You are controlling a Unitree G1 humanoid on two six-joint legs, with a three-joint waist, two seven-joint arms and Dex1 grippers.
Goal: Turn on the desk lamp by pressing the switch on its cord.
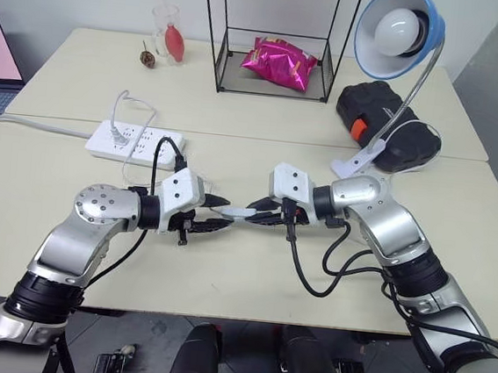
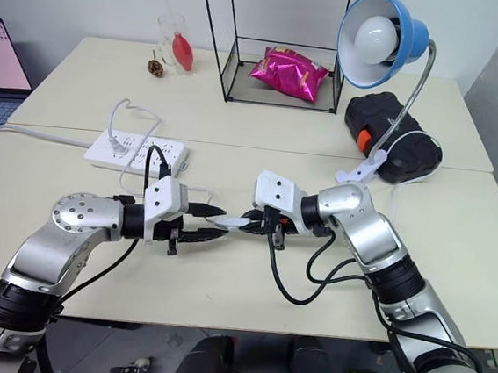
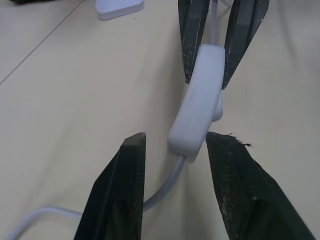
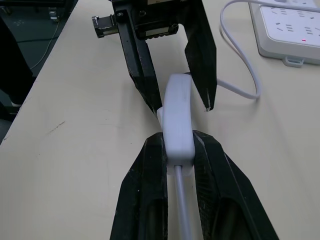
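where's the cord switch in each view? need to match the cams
Left eye view: switch, centre, between the two gripper tips.
Right eye view: switch, just left of centre, same spot.
Left wrist view: switch, middle, far end clamped by the right gripper.
Right wrist view: switch, centre, near end clamped by the right gripper's own fingers.
Shared landmark: power strip.

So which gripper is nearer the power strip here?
Left. The left gripper sits just in front of the power strip, its fingers around the switch. The right gripper grips the switch's other end, farther from the strip.
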